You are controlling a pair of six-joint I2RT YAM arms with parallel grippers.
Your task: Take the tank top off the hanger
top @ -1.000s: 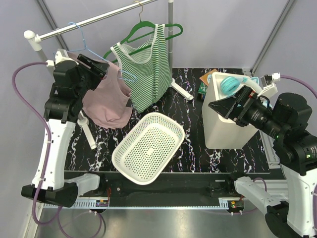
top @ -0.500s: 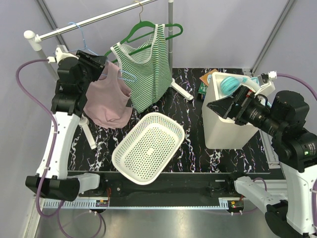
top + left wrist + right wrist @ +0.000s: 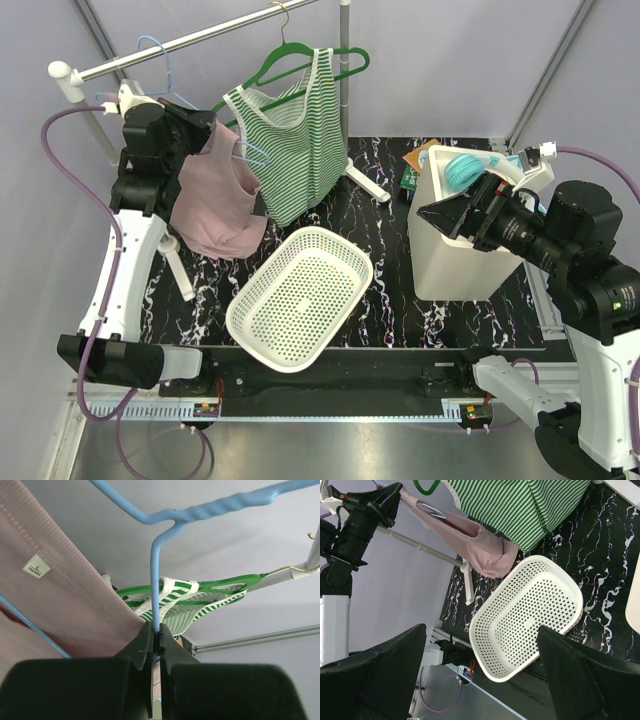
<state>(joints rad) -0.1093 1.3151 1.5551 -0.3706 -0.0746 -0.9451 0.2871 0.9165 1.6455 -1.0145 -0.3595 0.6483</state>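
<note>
A pink tank top (image 3: 215, 200) hangs on a light blue wire hanger (image 3: 165, 85) at the left end of the metal rail (image 3: 200, 38). My left gripper (image 3: 205, 125) is up by the garment's strap. In the left wrist view, the left gripper (image 3: 156, 640) is shut on the blue hanger's upright wire (image 3: 156, 570), with the pink fabric (image 3: 65, 605) to its left. A green-striped tank top (image 3: 300, 140) hangs on a green hanger (image 3: 290, 60) beside it. My right gripper (image 3: 445, 215) hovers open at the right, holding nothing; the right gripper (image 3: 481, 630) looks sideways toward the basket.
A white perforated basket (image 3: 345, 236) lies on the black marbled table below the clothes. A tall white bin (image 3: 450, 260) with a teal object (image 3: 462, 170) on top stands at the right. The rack's white leg (image 3: 180, 270) comes down to the table at the left.
My left gripper has closed on the blue hanger's wire and moved slightly toward the rail. The pink top has shifted with it. The right arm has barely moved.
</note>
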